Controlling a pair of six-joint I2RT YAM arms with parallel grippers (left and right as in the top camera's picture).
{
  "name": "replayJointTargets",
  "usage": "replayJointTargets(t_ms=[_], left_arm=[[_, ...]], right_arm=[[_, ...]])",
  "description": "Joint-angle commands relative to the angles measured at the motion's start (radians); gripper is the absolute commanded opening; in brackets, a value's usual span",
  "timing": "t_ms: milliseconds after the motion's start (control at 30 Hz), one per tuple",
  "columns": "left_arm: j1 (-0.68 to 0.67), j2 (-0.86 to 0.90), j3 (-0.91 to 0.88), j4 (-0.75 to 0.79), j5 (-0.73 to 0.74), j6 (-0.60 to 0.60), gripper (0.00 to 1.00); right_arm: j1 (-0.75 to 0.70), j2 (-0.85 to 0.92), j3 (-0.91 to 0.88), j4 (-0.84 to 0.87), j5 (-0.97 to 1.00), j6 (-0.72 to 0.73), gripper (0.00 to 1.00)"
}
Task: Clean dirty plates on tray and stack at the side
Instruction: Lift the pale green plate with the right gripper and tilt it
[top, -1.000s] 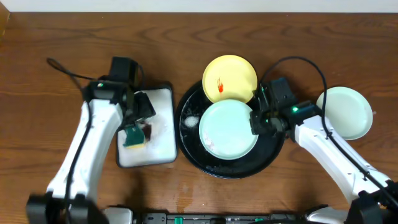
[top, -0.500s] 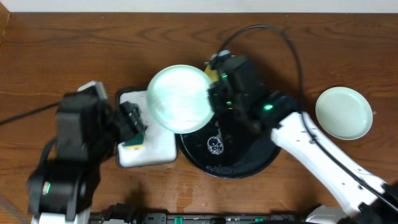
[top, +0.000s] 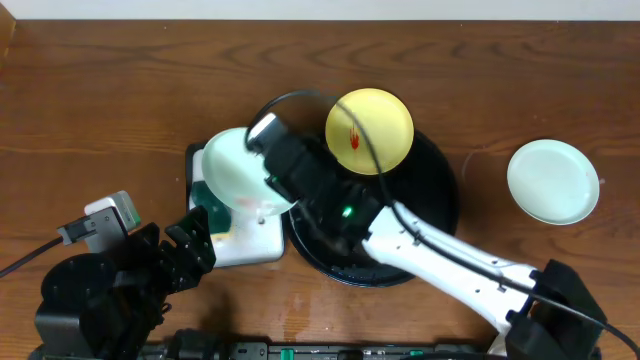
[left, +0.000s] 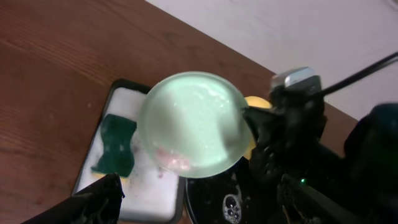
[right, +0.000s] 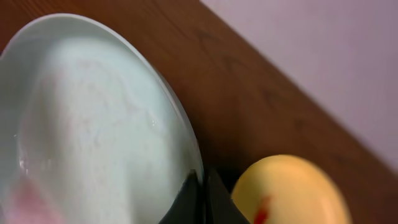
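Overhead, the right gripper (top: 268, 188) pinched the rim of a mint plate (top: 233, 170), fingers closed on its edge, holding it above the white tray (top: 256, 245) and the green sponge (left: 115, 144). Being round, the plate had no long axis; it was tilted, its soapy, pink-smeared face turned toward the left arm. The left gripper (top: 195, 245) was held high near the white tray's front-left corner, fingers spread and holding nothing. A yellow plate (top: 369, 131) leaned on the black tray's (top: 440, 215) far rim. Bare table (top: 90, 90) lay left of the white tray, and a second mint plate (top: 553, 181) sat well apart to the right.
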Motion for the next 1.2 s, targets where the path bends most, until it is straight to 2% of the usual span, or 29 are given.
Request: replayJointTargets(t_ms=[0, 233, 667, 1167], left_arm=[[0.004, 0.001, 0.019, 0.0, 0.006, 0.014, 0.8], [0.004, 0.001, 0.019, 0.0, 0.006, 0.014, 0.81], [0.004, 0.001, 0.019, 0.0, 0.006, 0.014, 0.81], [0.004, 0.001, 0.019, 0.0, 0.006, 0.014, 0.81]], right_arm=[[0.064, -0.033, 0.013, 0.034, 0.225, -0.169, 0.01], [0.141, -0.034, 0.013, 0.142, 0.42, -0.266, 0.01], [0.162, -0.034, 0.013, 0.216, 0.438, -0.291, 0.01], [0.162, -0.034, 0.013, 0.221, 0.434, -0.302, 0.01]])
